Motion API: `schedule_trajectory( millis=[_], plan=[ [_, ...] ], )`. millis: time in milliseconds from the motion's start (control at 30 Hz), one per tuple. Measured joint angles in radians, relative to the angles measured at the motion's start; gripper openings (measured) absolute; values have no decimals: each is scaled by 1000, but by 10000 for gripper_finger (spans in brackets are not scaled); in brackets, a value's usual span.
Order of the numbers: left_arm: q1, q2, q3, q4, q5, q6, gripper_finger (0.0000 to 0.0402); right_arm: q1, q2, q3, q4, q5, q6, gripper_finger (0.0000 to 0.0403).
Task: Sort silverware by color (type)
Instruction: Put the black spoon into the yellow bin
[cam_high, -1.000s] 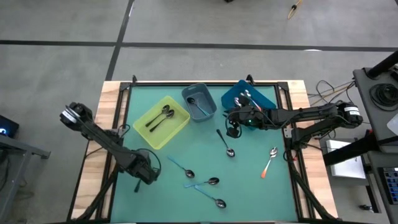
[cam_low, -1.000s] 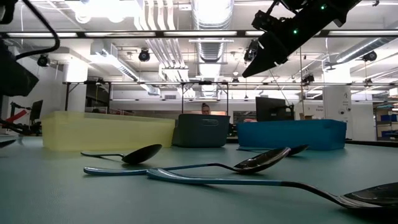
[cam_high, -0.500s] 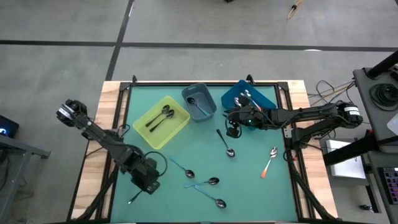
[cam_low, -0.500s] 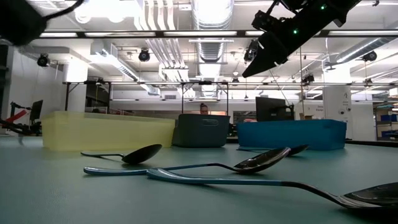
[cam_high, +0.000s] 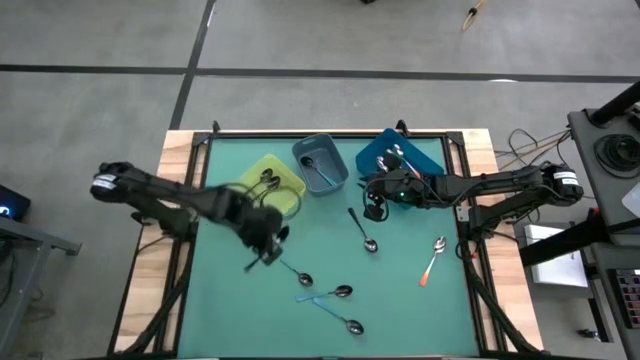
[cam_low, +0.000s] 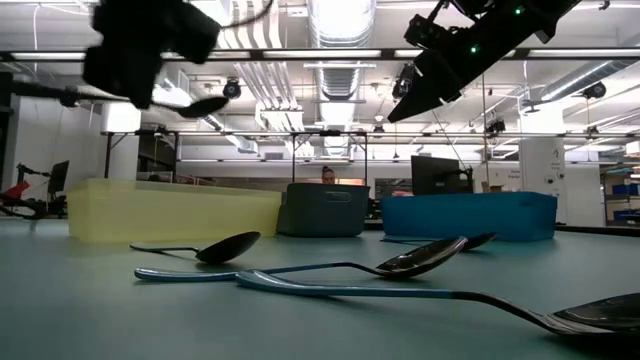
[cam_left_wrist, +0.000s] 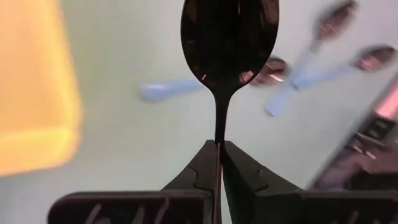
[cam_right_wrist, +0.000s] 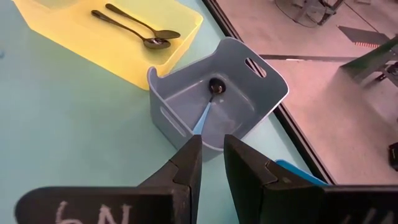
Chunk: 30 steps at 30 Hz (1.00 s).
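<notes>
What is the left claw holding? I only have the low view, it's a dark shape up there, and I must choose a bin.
Observer: The left claw is shut on a black-handled spoon, gripped by its handle.
Operator: Which bin has the black ones?
Observer: The yellow bin; two black-handled spoons lie in it.
Operator: Where is the claw relative to it?
Observer: In the high view it is just off that bin's edge, above the green mat.

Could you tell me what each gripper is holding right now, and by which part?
Left gripper pinches a black-handled spoon by its handle; right gripper holds nothing.
</notes>
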Motion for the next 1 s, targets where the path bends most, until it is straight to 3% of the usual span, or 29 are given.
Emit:
schedule_trajectory(
  millis=[600,767,1000],
  plan=[
    [544,52,-6,-68,-3,577,0,0,0,0,0,0,-1,59],
    [628,114,-6,-70,-10,683,0,0,0,0,0,0,-8,59],
    [649,218,-7,-69,-80,727,0,0,0,0,0,0,-14,59]
  ],
)
